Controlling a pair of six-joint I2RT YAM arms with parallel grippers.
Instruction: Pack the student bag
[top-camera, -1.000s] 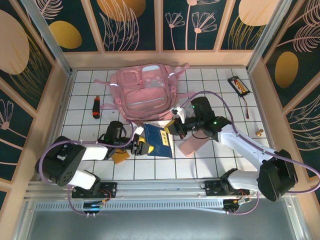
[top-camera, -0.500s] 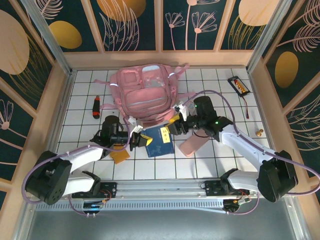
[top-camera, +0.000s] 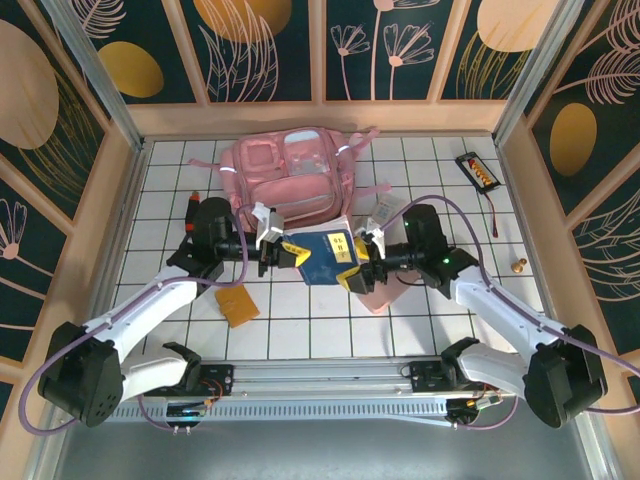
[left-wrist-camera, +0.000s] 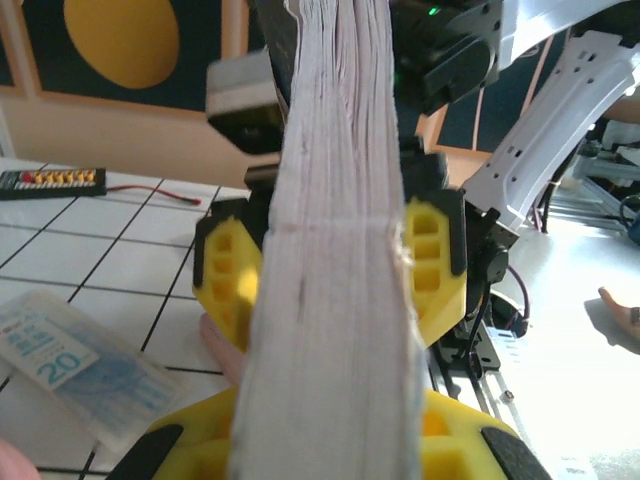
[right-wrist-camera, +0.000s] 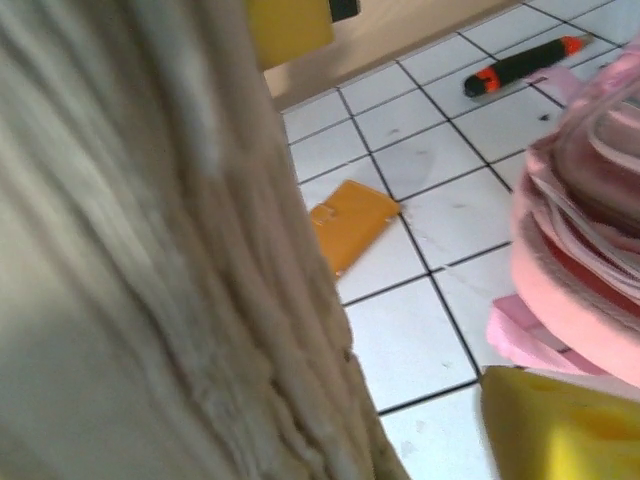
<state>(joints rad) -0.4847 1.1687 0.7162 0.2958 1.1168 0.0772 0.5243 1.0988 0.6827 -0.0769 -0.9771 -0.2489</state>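
Observation:
The student bag (top-camera: 290, 185) is a large pink backpack lying flat at the back of the table, and its pink edge (right-wrist-camera: 585, 250) fills the right of the right wrist view. A thick blue book (top-camera: 325, 257) with a yellow label hangs just in front of it. My left gripper (top-camera: 278, 252) is shut on the book's left end, and the pale page edges (left-wrist-camera: 330, 250) run up between its yellow fingers (left-wrist-camera: 160, 450). My right gripper (top-camera: 356, 268) is open and straddles the book's other end, with floor showing between the pages (right-wrist-camera: 150, 260) and one finger (right-wrist-camera: 560, 430).
An orange card (top-camera: 238, 305) lies on the tiles at front left. A red and black pen (top-camera: 192, 207) sits beside the left arm. A flat pink case (top-camera: 378, 292) lies under the right gripper, with a clear plastic case (left-wrist-camera: 80, 365) nearby. A black board with a red wire (top-camera: 477, 170) lies at back right.
The book passed from right to left: my left gripper shut on it and raised it toward the bag, while my right gripper opened and stayed around it.

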